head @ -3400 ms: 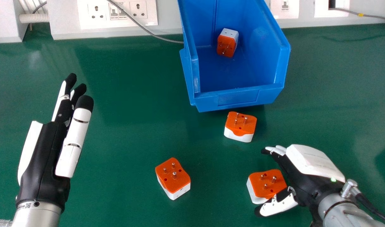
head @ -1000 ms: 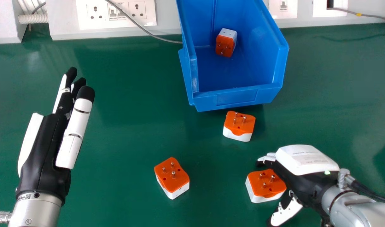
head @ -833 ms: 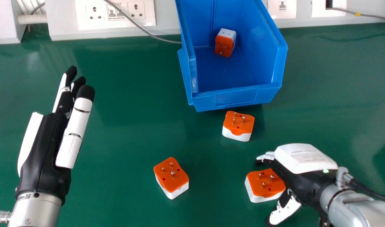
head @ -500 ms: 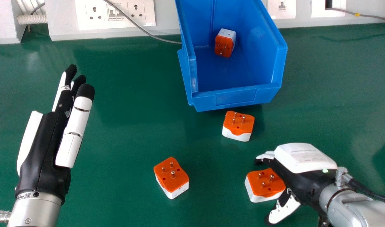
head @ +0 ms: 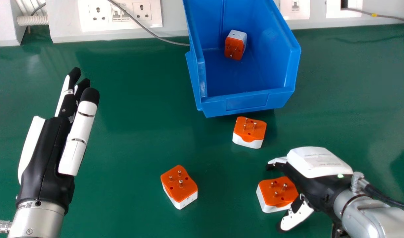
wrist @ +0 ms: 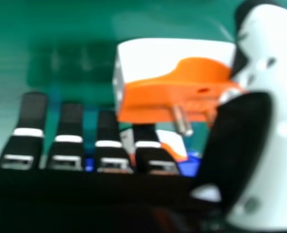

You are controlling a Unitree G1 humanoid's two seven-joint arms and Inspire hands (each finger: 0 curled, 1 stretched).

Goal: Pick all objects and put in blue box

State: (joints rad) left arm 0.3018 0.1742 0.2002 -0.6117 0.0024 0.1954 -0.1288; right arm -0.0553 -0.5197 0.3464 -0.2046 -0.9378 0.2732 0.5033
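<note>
My right hand is at the lower right in the head view, fingers beyond and thumb on the near side of an orange-and-white adapter on the table. In the right hand view that adapter lies between the open hand's fingers and thumb. A second adapter sits just in front of the blue box, and a third lies left of the right hand. Inside the box, toward the back, rests another adapter. My left hand is held at the left, fingers straight, holding nothing.
The green table runs back to a white panel with wall sockets. A grey cable hangs down behind the box's left side. A black cable trails from the right wrist.
The right hand has moved left and turned around the nearest adapter, its thumb lower than before. My left hand has stayed essentially in place. The adapters remain in their places.
</note>
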